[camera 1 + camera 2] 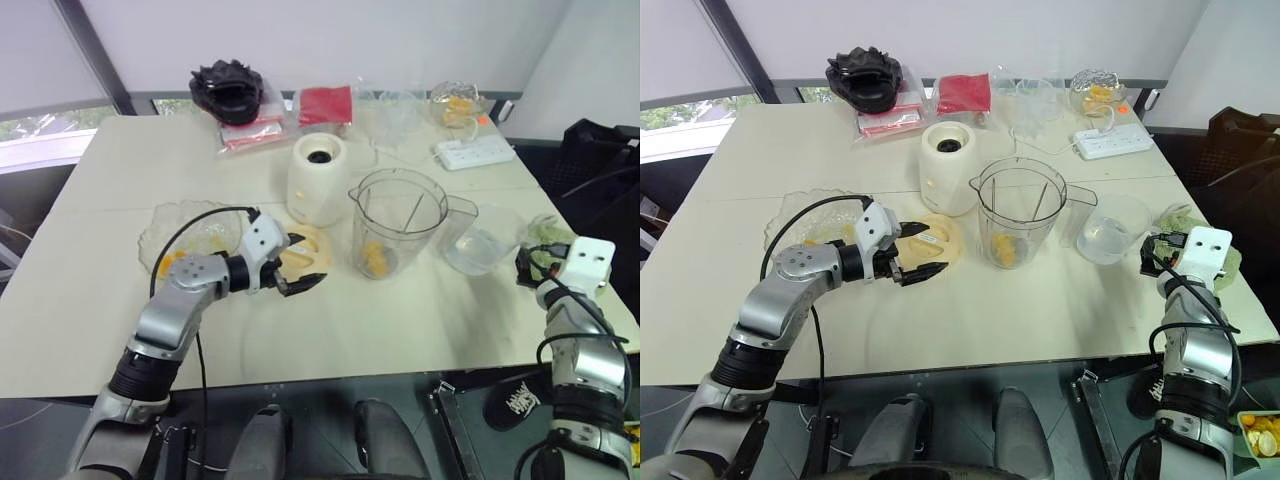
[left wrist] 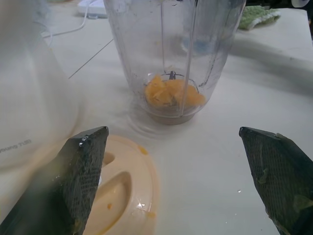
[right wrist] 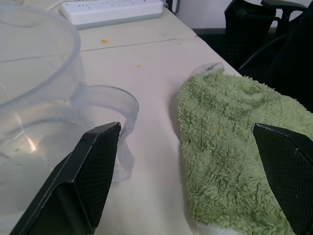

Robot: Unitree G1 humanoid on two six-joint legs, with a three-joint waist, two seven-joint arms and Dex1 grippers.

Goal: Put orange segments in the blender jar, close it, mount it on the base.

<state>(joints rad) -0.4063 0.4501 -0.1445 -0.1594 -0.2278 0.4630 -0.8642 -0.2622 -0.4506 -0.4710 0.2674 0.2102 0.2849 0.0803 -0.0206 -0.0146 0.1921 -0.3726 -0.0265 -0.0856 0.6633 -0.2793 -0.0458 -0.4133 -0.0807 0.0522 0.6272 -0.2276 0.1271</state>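
Your left claw [image 1: 298,268] wide open, empty, over cream lid [image 1: 310,252]. Blender jar [image 1: 396,222] just right of it, orange segments [image 1: 377,258] inside. Base [image 1: 318,178] behind lid. Your right claw [image 3: 195,181] open near green cloth [image 3: 234,147], far right on worktop [image 1: 400,320].

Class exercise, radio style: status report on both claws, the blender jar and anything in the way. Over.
Both claws open, empty: left claw over lid, right claw by green cloth. Orange segments in blender jar, uncapped, beside base. Nothing blocking.
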